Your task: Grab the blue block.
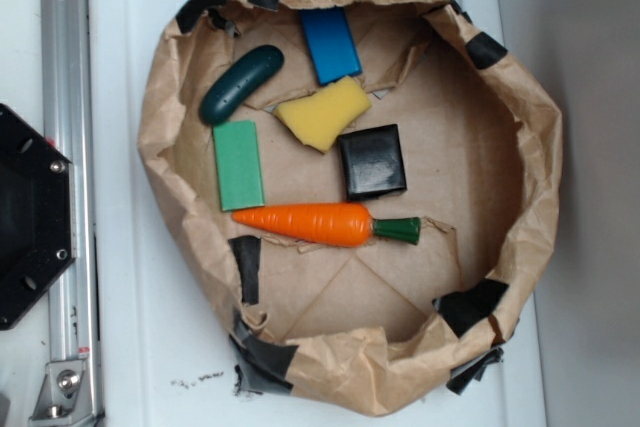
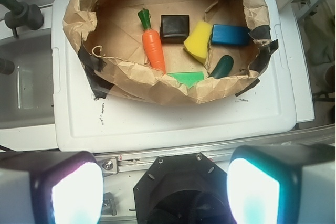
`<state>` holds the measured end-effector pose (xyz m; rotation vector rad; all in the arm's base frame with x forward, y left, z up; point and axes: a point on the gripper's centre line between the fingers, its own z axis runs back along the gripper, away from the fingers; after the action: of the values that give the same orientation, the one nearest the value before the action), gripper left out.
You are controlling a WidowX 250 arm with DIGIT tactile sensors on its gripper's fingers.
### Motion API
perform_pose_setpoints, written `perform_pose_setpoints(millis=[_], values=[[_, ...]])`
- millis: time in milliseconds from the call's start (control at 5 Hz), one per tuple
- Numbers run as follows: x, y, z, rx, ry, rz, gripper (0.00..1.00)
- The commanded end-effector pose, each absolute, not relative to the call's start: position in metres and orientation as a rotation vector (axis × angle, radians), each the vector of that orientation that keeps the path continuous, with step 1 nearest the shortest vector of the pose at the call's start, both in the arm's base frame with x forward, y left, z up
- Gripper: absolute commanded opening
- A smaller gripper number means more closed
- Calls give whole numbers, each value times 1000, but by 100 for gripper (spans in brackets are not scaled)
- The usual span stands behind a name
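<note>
The blue block (image 1: 330,44) lies flat at the far edge of the floor of a brown paper basin (image 1: 530,147), partly tucked under the crumpled paper wall there; in the wrist view the same block (image 2: 230,34) sits at the right side of the basin, close to the wall. Touching or nearly touching its near end is one yellow sponge (image 1: 323,112), lying slightly skewed. Just beside the sponge rests one glossy black square block (image 1: 373,161), and on the sponge's other side one dark green cucumber (image 1: 241,84) lies at a slant against the paper wall. One green flat block (image 1: 239,165) lies next to the cucumber's lower end, and one orange carrot (image 1: 328,224) with a green top stretches across below the green and black blocks. That makes six things in the basin, one of each. The basin's rolled rim is patched with several strips of black tape (image 1: 478,303), and it stands on a white tray (image 1: 130,277). The gripper (image 2: 165,182) hangs well back from the basin, over the black base (image 1: 30,217), its two pale fingers (image 2: 76,192) spread wide apart with nothing between them.
</note>
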<state>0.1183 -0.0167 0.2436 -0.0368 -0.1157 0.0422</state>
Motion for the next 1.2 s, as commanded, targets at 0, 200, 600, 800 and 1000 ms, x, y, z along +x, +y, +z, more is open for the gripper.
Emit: perform_pose_setpoints(millis=[0, 200, 600, 800, 1000], values=[[118, -17, 244, -37, -116, 42, 100], [168, 0, 224, 57, -121, -168, 100], [236, 25, 157, 89, 0, -513, 100], [246, 29, 119, 135, 49, -652, 100], [247, 33, 93, 216, 71, -748, 100]])
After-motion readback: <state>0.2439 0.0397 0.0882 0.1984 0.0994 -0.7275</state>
